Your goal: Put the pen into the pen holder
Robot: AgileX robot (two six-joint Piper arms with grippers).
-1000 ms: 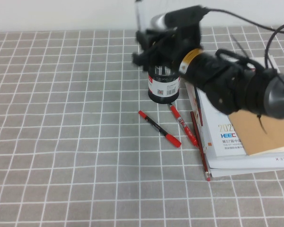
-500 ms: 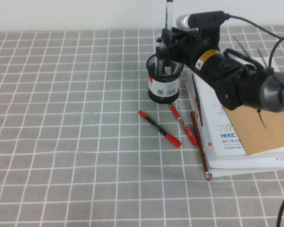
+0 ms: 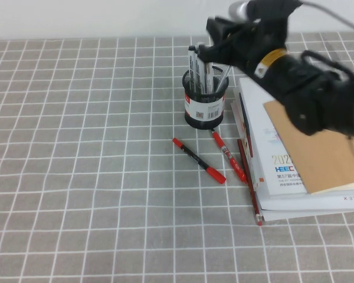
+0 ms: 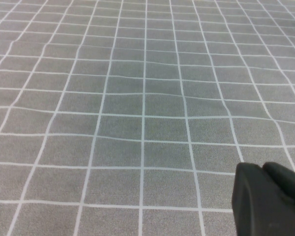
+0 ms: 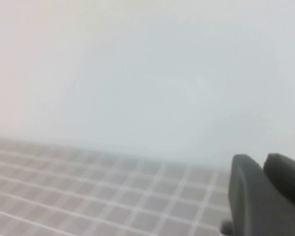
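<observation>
On the bench [image 3: 76, 177], under a grey cloth gridded in white: one small round black wire-mesh pen holder [image 3: 206, 106], standing toward the far edge, right of centre. One thick white-barrelled marker pen with black cap [image 3: 194, 69], upright inside the holder against its far-left rim, upper part projecting above it; a second pale barrel stands just beside it. Right gripper [image 3: 215, 44], black, above and just behind the holder's rim, near the pen's top; its jaws are almost shut; whether they are moving cannot be told, nor whether they touch the pen. Left gripper [image 4: 268, 199], seen only in its own wrist view over bare cloth, away from the holder; its jaws are shut on nothing. The right wrist view shows mostly pale wall. Judgement: the pen appears delivered; the step in hand is moving the empty right gripper away, best done straight upward so the light holder is not tipped or the pen dragged out. Also present: two thin red pens [image 3: 197, 160], one long red pencil [image 3: 248, 180], lying in front of the holder; a stack of white booklets [image 3: 271, 171] with a brown card sheet [image 3: 318, 153] at the right edge. Writing: white barcode label with a red mark on the holder, digits illegible; booklet printed "202", "HEEC" and Chinese characters, too small to read.
</observation>
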